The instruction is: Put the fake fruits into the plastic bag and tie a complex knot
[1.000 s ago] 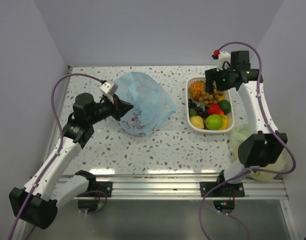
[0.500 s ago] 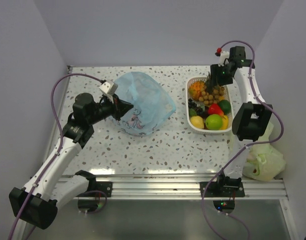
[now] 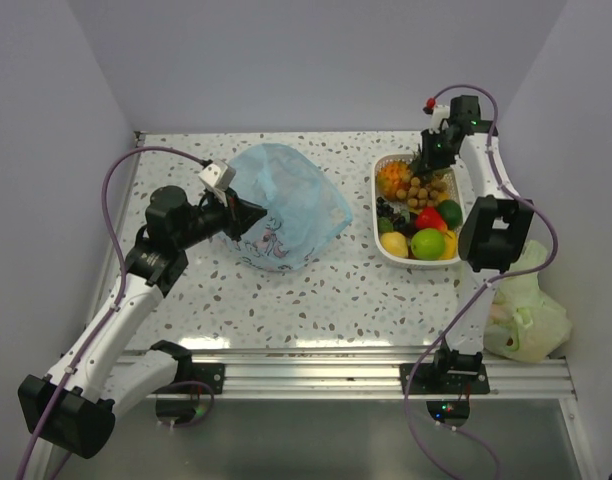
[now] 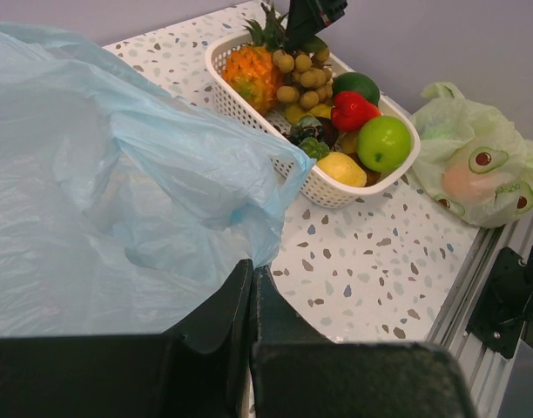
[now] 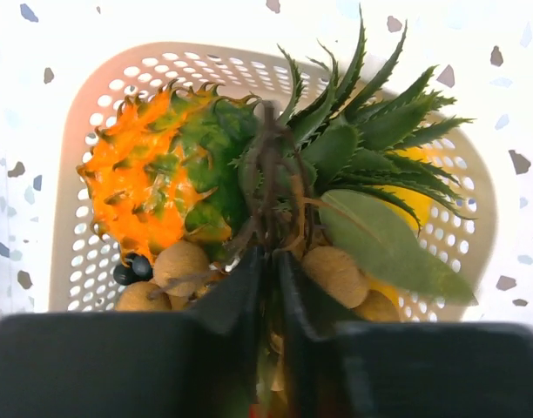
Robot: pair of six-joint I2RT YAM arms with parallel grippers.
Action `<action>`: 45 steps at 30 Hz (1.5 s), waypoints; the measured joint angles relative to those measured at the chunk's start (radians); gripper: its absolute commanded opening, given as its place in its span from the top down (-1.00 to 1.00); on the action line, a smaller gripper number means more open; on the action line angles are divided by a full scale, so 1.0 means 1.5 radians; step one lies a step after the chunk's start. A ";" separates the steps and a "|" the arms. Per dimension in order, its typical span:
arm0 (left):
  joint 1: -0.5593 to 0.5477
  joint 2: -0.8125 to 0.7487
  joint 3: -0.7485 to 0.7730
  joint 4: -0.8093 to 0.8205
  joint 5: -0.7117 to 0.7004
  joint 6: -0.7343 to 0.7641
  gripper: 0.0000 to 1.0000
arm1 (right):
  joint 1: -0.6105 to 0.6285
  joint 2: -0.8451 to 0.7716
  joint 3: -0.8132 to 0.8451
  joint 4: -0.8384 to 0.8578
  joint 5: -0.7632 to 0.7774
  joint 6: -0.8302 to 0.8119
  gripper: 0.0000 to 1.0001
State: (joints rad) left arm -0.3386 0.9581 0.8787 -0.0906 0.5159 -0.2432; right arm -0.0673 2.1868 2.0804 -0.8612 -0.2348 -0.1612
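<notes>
Your fake fruits (image 3: 418,205) all sit in the white basket (image 3: 376,205) at the far right of the table (image 3: 336,290), well apart from the plastic bag (image 3: 286,205), which lies puffed up left of centre. Your left end effector (image 3: 248,215) is clamped on the bag's near-left edge. Your right end effector (image 5: 269,257) hangs over the basket's far end, fingers narrowly apart with a brown twig (image 5: 268,174) between them. You cannot tell whether they pinch it. A pale green bag (image 3: 531,315) lies at the near right.

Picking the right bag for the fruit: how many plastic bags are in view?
2: the light-blue plastic bag mid-table at the left gripper, and a pale green bag at the near right corner.
</notes>
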 measured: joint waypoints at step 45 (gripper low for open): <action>0.000 0.036 0.035 0.018 0.070 -0.071 1.00 | 0.397 -0.362 -0.432 0.416 -0.186 0.220 1.00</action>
State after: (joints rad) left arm -0.3386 1.0115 0.9310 -0.0639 0.6212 -0.3496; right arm 0.5282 1.6436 1.4326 -0.2375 -0.5137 0.1684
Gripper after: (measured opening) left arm 0.017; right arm 0.026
